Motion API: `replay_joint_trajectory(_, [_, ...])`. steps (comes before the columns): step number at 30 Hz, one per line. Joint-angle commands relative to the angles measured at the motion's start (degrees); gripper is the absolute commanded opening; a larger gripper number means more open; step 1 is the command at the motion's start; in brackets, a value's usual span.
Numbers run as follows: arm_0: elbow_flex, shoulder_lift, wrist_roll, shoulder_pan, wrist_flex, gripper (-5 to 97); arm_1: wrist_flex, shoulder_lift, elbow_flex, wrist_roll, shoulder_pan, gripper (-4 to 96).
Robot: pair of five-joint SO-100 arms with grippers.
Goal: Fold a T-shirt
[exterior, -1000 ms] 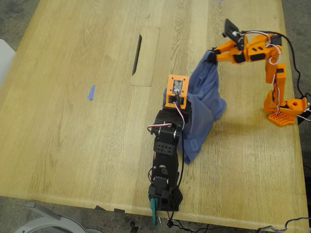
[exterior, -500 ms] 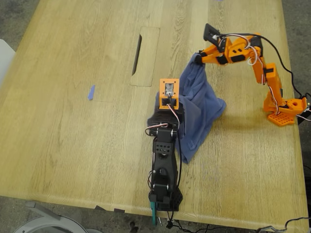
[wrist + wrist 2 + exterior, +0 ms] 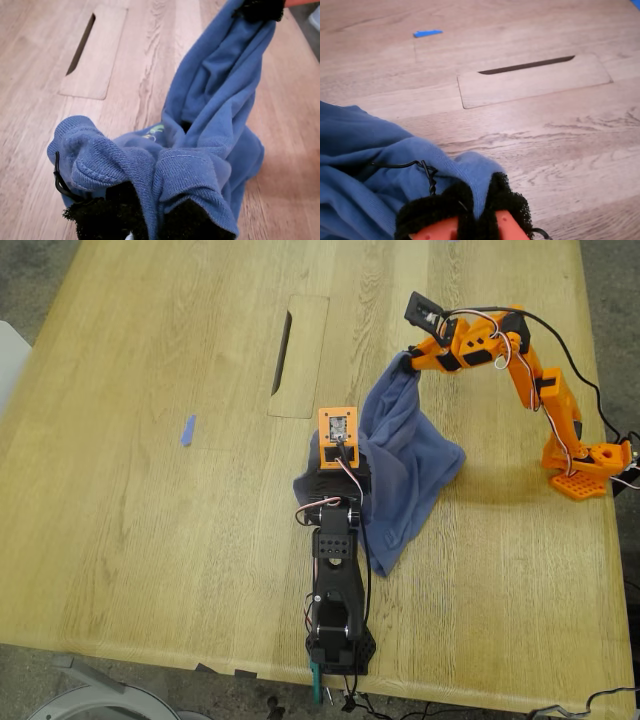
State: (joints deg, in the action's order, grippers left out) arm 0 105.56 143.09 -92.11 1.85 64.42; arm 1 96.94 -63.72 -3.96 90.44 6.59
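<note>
step: lifting to spread | T-shirt (image 3: 405,455) bunched, hanging between both arms over tabletop (image 3: 150,520) | first pincer (image 3: 150,220) and second pincer (image 3: 475,220) clamp cloth | next: pull apart, lay flat

The T-shirt (image 3: 410,455) is periwinkle blue, crumpled and bunched, not laid flat. It hangs stretched between two raised points: one pinched corner high toward the far right of the exterior view, another gathered bunch near the middle. Between them the cloth sags, its lower folds resting on the tabletop (image 3: 150,520). A bit of green-yellow print (image 3: 154,131) peeks from a fold
</note>
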Motion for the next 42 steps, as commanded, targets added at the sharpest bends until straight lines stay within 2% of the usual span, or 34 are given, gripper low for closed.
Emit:
replay_joint_trajectory(1, [-0.44,3.6,0.18,-1.41,-2.02,0,0.09,-4.04,2.64,-0.44,0.79,-0.3])
replay_joint_trajectory(13, [6.5,2.37,0.09,-4.31,-8.96,0,0.0,-9.67,20.13,-0.09,3.6,-0.3])
replay_joint_trajectory(25, [10.02,-6.06,0.09,-7.73,-22.32,0,-0.7,-6.06,24.96,0.44,7.73,-0.3])
replay_joint_trajectory(42, [13.71,-15.38,-0.18,-14.59,-36.74,0,-18.28,4.83,25.05,0.7,11.07,-0.3])
